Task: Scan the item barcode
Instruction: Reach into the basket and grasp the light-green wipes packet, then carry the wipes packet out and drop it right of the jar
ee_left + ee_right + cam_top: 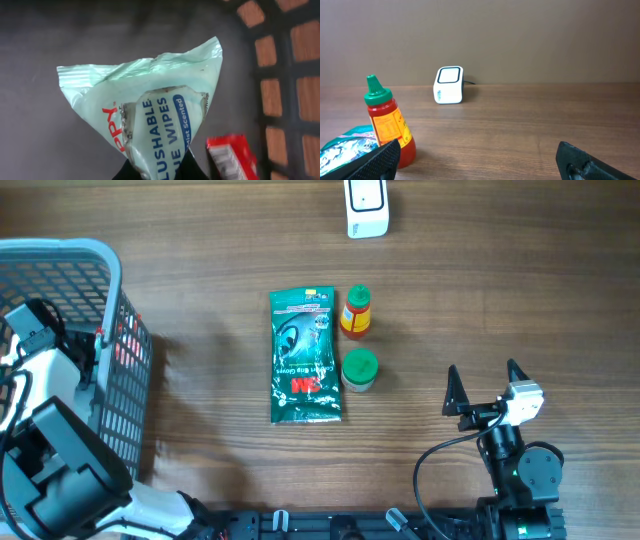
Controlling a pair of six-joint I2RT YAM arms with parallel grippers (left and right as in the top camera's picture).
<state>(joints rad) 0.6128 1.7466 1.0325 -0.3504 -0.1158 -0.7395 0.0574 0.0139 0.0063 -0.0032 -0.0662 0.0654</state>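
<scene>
In the left wrist view a pale green pack of flushable wipes (150,100) lies inside the basket, and my left gripper (162,169) is shut on its lower end, the dark fingers pinching the wrapper. No barcode shows on the face turned to the camera. The white scanner (367,208) stands at the far edge of the table, also visible from the right wrist as the scanner (448,85). My right gripper (485,380) rests open at the front right with nothing between its fingers (375,160).
The grey wire basket (110,380) stands at the left with my left arm reaching into it; a red pack (232,157) lies beside the wipes. Mid-table are a green 3M pouch (304,356), a red sauce bottle (356,311) and a green-lidded jar (360,369).
</scene>
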